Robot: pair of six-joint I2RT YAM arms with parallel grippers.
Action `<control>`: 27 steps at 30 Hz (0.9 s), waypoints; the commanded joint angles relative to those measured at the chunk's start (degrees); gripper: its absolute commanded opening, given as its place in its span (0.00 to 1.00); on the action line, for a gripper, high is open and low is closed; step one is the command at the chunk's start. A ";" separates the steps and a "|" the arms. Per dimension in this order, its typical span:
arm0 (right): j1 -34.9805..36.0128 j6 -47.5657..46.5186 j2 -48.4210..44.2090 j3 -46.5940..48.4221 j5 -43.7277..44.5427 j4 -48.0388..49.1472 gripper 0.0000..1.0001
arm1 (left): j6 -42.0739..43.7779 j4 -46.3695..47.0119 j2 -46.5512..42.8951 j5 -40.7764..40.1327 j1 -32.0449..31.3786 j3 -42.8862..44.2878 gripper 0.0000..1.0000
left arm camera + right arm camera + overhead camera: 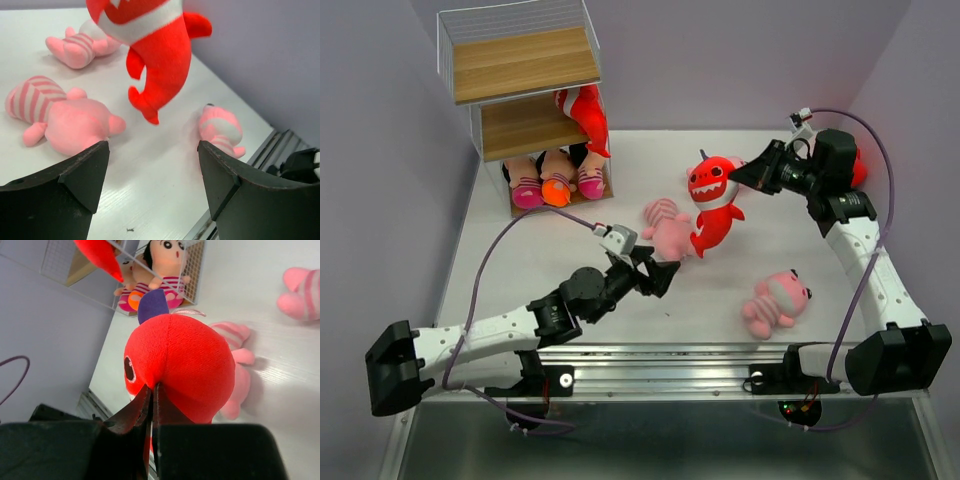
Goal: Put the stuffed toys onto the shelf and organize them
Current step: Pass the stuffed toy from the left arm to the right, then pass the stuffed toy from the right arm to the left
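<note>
A white table (pixel 520 250) is being viewed from above, with two black and white robot arms reaching in from its near edge.

The right gripper (pixel 738 178) is pinching a red shark (pixel 712 200) by the plush at the back of its head, its jaws pressed tight together. The toy is hanging tail-down over the middle of the table, showing white teeth and a white belly band. In the right wrist view a small purple fin (pixel 152 305) and a pale ribbon loop (pixel 189 313) are sticking up from its head. The loop is too small to show any writing.

The left gripper (pixel 665 272) is hovering well above the table with its fingers spread wide and nothing between them. Just beyond its tips a pink striped animal (pixel 667 228) is lying beside the shark's tail. A second pink animal (pixel 777 300) is lying near the front rail, well apart. A third pink animal (pixel 75 45) is showing beyond the hanging shark in the left wrist view.

The shelf (pixel 520 60), wooden boards in a white wire frame, is standing in the far left corner. Three dolls (pixel 555 182) in pink stripes are lying side by side on its bottom board, and a second red shark (pixel 588 115) is sitting at the right end of the middle board.
</note>
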 commanded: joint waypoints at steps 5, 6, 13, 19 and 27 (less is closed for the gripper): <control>-0.34 -3.49 0.76 6.71 10.43 -6.89 0.01 | 13.83 -1.97 11.64 -15.19 -9.50 10.25 0.82; -0.34 -3.49 0.50 6.71 10.69 -6.97 0.01 | 15.15 -1.71 14.26 -15.28 -9.86 11.13 0.82; -0.34 -1.56 -0.56 4.60 10.61 -7.50 0.01 | 18.76 1.89 24.38 -14.94 -11.01 17.63 0.80; -0.34 1.69 -0.91 3.37 7.62 -7.41 0.01 | 24.38 7.43 32.02 -17.74 -11.10 21.50 0.80; -0.34 2.93 -1.79 2.23 5.95 -7.77 0.01 | 29.04 12.27 39.59 -21.43 -11.01 26.68 0.69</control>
